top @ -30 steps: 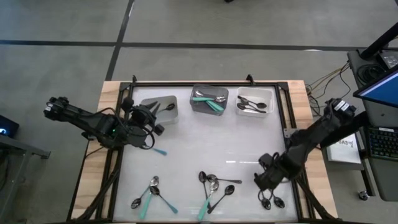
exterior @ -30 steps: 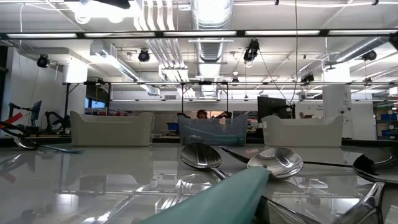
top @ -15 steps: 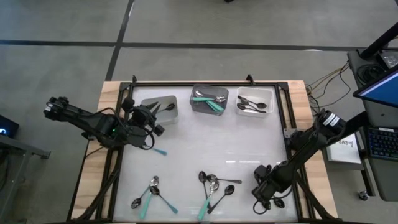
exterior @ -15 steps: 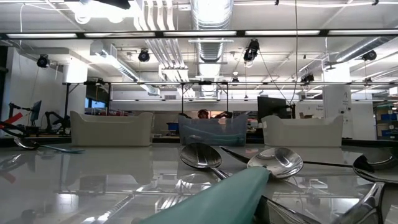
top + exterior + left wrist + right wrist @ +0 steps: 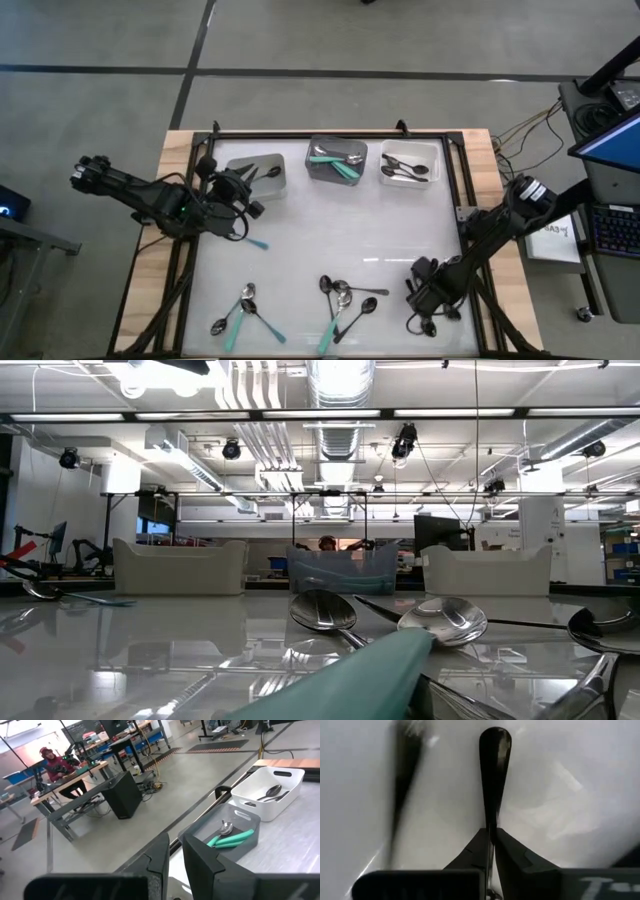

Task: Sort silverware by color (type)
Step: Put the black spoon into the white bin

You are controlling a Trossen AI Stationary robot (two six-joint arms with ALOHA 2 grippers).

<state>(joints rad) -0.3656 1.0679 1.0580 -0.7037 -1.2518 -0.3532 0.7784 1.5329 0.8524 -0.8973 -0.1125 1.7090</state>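
1. The right gripper (image 5: 432, 297) is seen at lower right of the high view, low over the table (image 5: 330, 235). In the right wrist view its fingers (image 5: 479, 849) are pinched almost together on the handle of a black spoon (image 5: 493, 775).
2. One more black spoon lies on the table by that gripper, at the lower right edge.
3. The left gripper (image 5: 240, 192) is parked at upper left of the high view, beside the grey left bin (image 5: 256, 177). In the left wrist view its fingers (image 5: 162, 859) are nearly closed with a narrow gap, and nothing is seen held between them.
4. A teal-handled spoon (image 5: 252, 241) lies on the table just below the left gripper.
5. The left bin holds one dark spoon (image 5: 270, 172). The dark middle bin (image 5: 336, 158) holds teal-handled spoons (image 5: 337, 164); these are also seen in the left wrist view (image 5: 231, 836). The white right bin (image 5: 410, 162) holds black spoons (image 5: 404, 167).
6. A mixed cluster (image 5: 243, 310) of teal-handled and black spoons is seen at lower left; a second cluster (image 5: 345, 300) of silver, black and teal-handled spoons sits at lower centre.
7. In the low view, silver spoon bowls (image 5: 324, 609) and a teal handle (image 5: 350, 678) fill the foreground.
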